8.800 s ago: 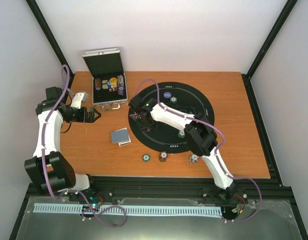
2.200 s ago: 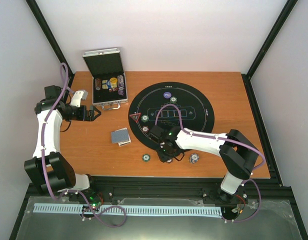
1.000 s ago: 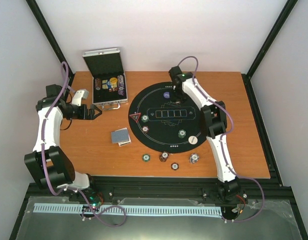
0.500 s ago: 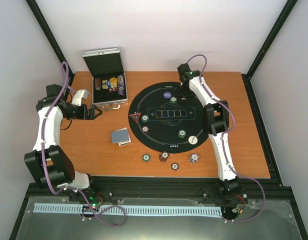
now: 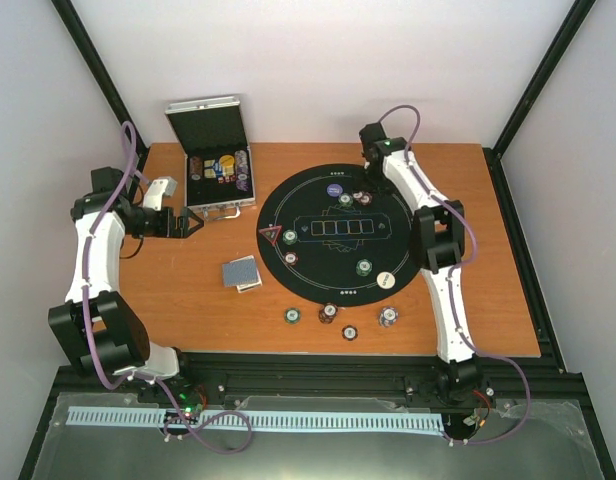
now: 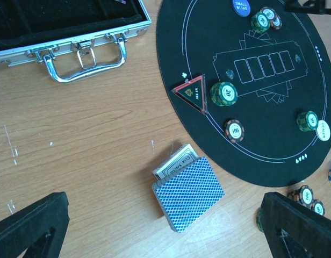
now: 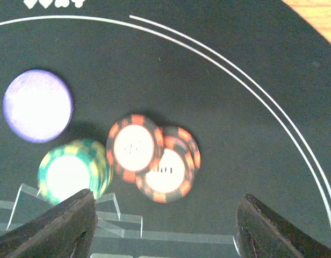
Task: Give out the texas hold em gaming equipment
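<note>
Along the bottom of the top view, loose chips (image 5: 328, 313) lie on the wooden table (image 5: 488, 280) just off the black mat (image 5: 328, 265). The card deck (image 5: 241, 272) sits left of it, nearest our left gripper (image 5: 188, 228), fingers apart and empty. Farther up, at the mat's upper edge, our right gripper (image 7: 165, 231) hovers spread, holding nothing. Two overlapped red chips (image 7: 149, 156) lie mid-frame just ahead of it, a green chip (image 7: 71, 174) crowding their left and a purple button (image 7: 37, 105) beyond. Open mat lies to their right.
</note>
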Robot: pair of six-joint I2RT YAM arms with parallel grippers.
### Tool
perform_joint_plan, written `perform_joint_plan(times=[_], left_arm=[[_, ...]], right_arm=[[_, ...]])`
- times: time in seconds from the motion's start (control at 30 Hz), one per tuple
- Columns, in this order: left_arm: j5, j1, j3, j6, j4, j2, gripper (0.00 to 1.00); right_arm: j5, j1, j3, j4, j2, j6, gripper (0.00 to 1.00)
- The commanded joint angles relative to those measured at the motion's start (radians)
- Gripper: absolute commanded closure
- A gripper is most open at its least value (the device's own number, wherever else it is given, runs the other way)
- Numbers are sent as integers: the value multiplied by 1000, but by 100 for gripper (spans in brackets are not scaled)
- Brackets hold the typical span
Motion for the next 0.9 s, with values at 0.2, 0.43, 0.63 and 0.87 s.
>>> perform_joint_plan(times=[0.2, 0.43, 0.63, 0.87], left_arm=[[30, 1, 39, 10, -42, -41, 0], [28, 1, 26, 42, -73, -70, 0], [19, 1, 5, 58, -80, -105, 0], [26, 1, 10, 62, -88, -107, 0]], right_arm=[[113, 169, -512, 82, -563, 13, 28], [149, 520, -908, 135, -807, 123, 17], [120, 688, -1119, 195, -833, 225, 10], [112, 737, -1220, 233, -832, 265, 8]])
